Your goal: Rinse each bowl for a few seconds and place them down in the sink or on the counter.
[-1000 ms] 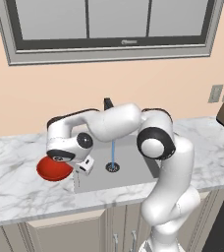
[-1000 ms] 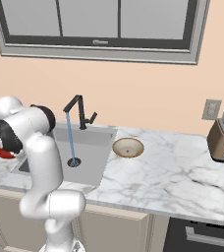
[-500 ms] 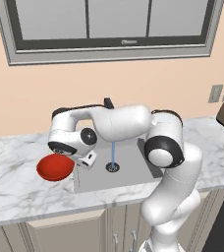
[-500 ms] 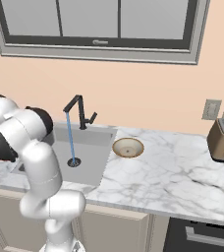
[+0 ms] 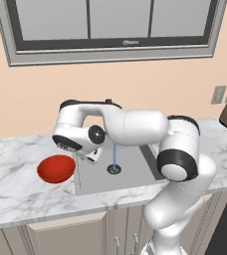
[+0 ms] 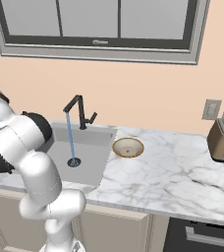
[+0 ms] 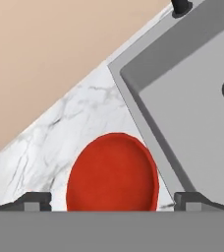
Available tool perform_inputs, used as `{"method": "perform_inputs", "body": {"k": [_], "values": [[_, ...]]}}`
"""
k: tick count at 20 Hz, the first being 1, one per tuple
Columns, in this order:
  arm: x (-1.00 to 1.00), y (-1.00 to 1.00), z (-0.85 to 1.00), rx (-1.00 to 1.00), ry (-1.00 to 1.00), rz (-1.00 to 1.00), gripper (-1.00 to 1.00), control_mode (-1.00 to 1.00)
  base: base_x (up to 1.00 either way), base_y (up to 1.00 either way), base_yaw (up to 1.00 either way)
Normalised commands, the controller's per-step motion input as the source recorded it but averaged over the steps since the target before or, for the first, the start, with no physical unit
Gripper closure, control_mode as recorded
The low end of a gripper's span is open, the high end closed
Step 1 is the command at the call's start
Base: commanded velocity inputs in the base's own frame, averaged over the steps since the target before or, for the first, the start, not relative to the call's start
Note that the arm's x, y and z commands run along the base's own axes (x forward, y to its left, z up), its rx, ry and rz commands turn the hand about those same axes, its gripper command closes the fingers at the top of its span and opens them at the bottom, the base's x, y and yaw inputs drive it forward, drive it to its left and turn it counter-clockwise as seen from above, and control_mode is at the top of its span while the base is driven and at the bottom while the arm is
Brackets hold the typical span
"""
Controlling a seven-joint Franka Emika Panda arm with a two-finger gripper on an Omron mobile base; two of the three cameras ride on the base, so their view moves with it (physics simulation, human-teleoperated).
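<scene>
Left base view: the red bowl sits centre-left on the worktop, likely set down after rinsing. Right base view: the tan bowl waits mid-frame beside the sink, water running. Hand view: fingers spread wide, empty.

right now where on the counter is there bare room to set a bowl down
Bare marble lies between the beige bowl and the toaster, and on the counter left of the red bowl. The sink floor around the drain is bare too. It is crowded where the arm hangs over the sink's left edge.
</scene>
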Motion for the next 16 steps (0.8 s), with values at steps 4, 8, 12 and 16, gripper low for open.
{"method": "perform_inputs", "body": {"k": [4,8,12,16], "values": [[-0.07,0.04,0.56,-0.07,-0.07,0.0,-1.0,-1.0,0.0,0.0,0.0],[-0.06,0.03,0.56,-0.07,-0.07,0.0,-1.0,-1.0,0.0,0.0,0.0],[-0.06,0.0,0.57,-0.06,-0.05,0.0,-1.0,-1.0,0.0,0.0,0.0],[-0.05,0.0,0.58,-0.06,-0.05,0.0,-1.0,-1.0,0.0,0.0,0.0]]}}
